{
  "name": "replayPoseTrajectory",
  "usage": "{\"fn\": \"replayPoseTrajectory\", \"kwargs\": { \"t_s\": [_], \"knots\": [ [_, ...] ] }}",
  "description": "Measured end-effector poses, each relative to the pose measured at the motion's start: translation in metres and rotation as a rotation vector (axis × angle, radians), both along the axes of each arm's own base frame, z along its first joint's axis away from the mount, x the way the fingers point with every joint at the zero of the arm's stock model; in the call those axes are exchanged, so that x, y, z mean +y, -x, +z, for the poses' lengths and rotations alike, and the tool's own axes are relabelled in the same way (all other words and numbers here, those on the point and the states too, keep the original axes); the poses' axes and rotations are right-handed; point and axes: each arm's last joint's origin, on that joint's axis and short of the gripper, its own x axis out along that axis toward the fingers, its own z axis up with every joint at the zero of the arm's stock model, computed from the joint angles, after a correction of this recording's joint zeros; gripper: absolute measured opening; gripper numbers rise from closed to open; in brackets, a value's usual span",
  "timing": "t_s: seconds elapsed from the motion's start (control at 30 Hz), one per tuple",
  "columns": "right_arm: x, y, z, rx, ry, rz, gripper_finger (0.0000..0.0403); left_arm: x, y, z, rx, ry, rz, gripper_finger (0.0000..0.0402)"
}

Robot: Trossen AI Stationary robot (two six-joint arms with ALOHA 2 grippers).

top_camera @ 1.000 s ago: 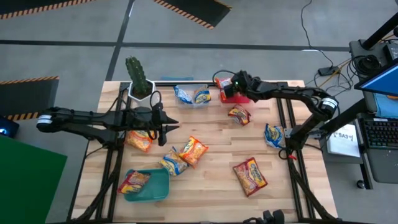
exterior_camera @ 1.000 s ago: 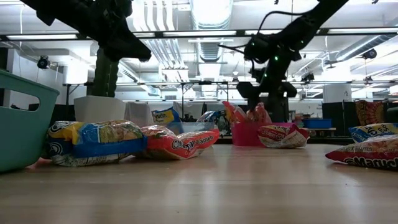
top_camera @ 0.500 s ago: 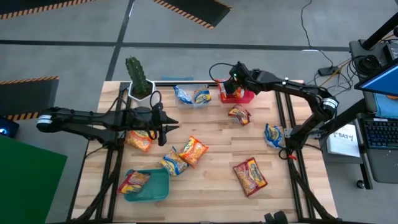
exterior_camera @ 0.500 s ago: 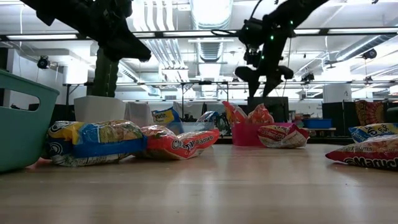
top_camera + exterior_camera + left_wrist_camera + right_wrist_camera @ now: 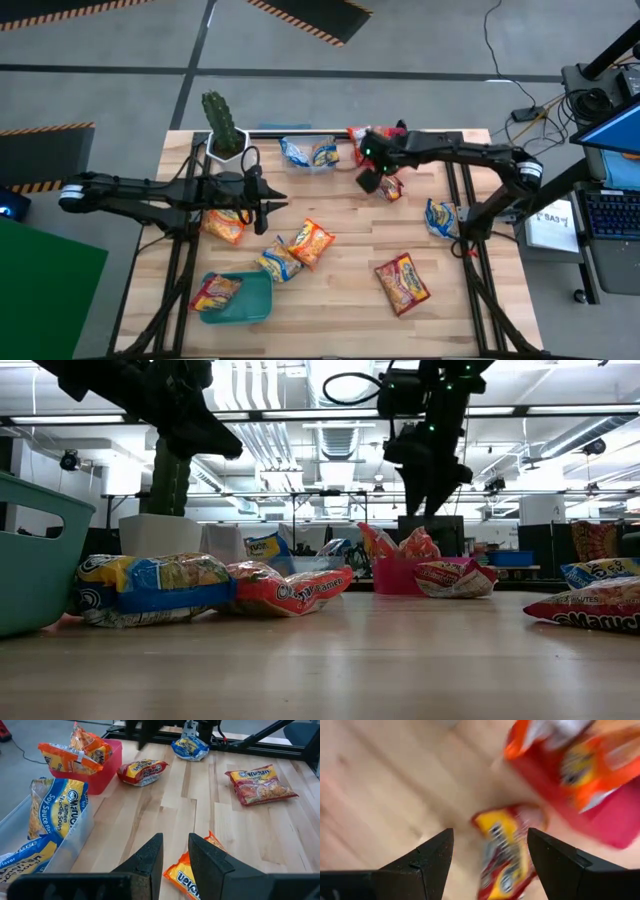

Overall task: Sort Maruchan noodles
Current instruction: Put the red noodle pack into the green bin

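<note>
1. Above the far right part of the table (image 5: 330, 200), the right gripper (image 5: 368, 180) hangs over a red-yellow packet (image 5: 387, 186) that lies just beside the red bin (image 5: 107, 765); picking up this packet looks like the step in hand
2. To do it well, I judge the gripper should come straight down with one finger on each long side of the packet, centred on it, so the crinkly plastic bunches between the fingers and does not slide out
3. It should keep off the bin's wall and the orange packets (image 5: 75, 752) standing up out of the bin, which are close by
4. A grip on the puffy middle would likely hold better than one on a flat sealed end
5. The right gripper's fingers (image 5: 425, 865) are spread wide; nothing is between them and they touch nothing, with the packet showing in the gap below
6. The left gripper (image 5: 272, 204) hangs over the middle left of the table, fingers (image 5: 147, 857) parted by a narrow gap and empty, above an orange packet (image 5: 192, 872)
7. Other packets lie scattered: blue-white ones in the clear bin (image 5: 308, 152), one in the teal bin (image 5: 240, 300), a blue one (image 5: 440, 217) at the right edge and a red one (image 5: 402, 282) near the front
</note>
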Motion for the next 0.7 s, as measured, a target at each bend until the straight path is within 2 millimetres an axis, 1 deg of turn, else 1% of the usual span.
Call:
{"fn": "replayPoseTrajectory", "kwargs": {
  "t_s": [0.13,0.27,0.33,0.43,0.7],
  "knots": [
    [0.019,0.002,-0.018,0.068,-0.061,-0.006,0.0244,0.0,0.0,0.0,0.0,0.0,0.0,0.0075],
    [0.029,0.008,-0.038,0.131,-0.091,-0.037,0.0244,0.0,0.0,0.0,0.0,-0.004,-0.002,0.0075],
    [0.03,0.011,-0.05,0.154,-0.073,-0.063,0.0244,0.0,0.0,0.0,0.0,-0.007,-0.003,0.0075],
    [0.027,0.014,-0.066,0.149,0.024,-0.146,0.0244,0.0,0.0,0.001,-0.007,-0.017,-0.007,0.0075],
    [0.026,0.015,-0.094,0.125,0.065,-0.153,0.0244,0.0,-0.002,0.004,-0.035,-0.03,-0.012,0.0075]
  ]
}}
